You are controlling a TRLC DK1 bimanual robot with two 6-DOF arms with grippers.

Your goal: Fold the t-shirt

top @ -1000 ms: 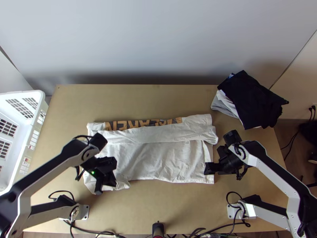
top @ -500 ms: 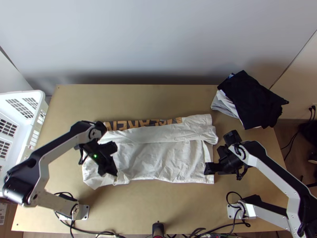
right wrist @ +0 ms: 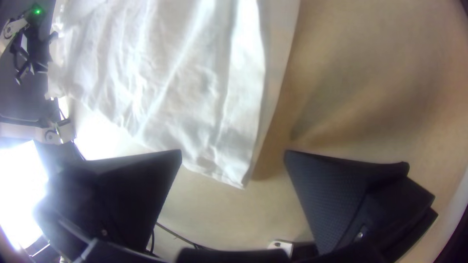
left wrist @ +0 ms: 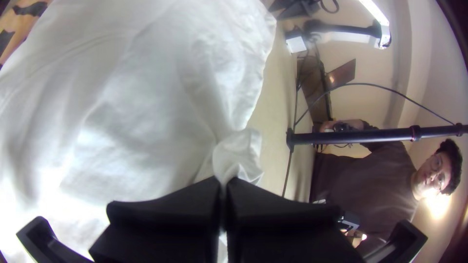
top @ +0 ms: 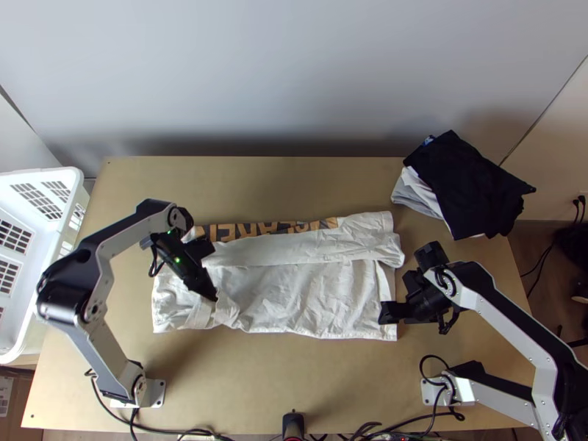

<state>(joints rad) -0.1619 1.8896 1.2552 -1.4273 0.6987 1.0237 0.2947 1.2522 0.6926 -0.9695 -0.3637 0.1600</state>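
A white t-shirt (top: 309, 298) lies wide across the table, its far part turned over in a long strip with a printed band along the back edge. My left gripper (top: 213, 295) is over the shirt's left part, near its front edge. In the left wrist view the left gripper (left wrist: 223, 182) is shut on bunched white cloth of the shirt (left wrist: 146, 112). By the shirt's front right corner is my right gripper (top: 384, 312). The right wrist view has the right gripper (right wrist: 233, 153) open, with the corner of the shirt (right wrist: 214, 131) between and beyond its fingers, not pinched.
A pile of dark and light clothes (top: 470, 187) lies at the table's back right corner. A white basket (top: 44, 242) stands at the left edge. Cables (top: 184, 430) run along the near edge. A person sits beyond the table in the left wrist view.
My left gripper has moved away from the near edge, up the picture and slightly right, drawing the shirt's front left part with it. The right arm has kept still.
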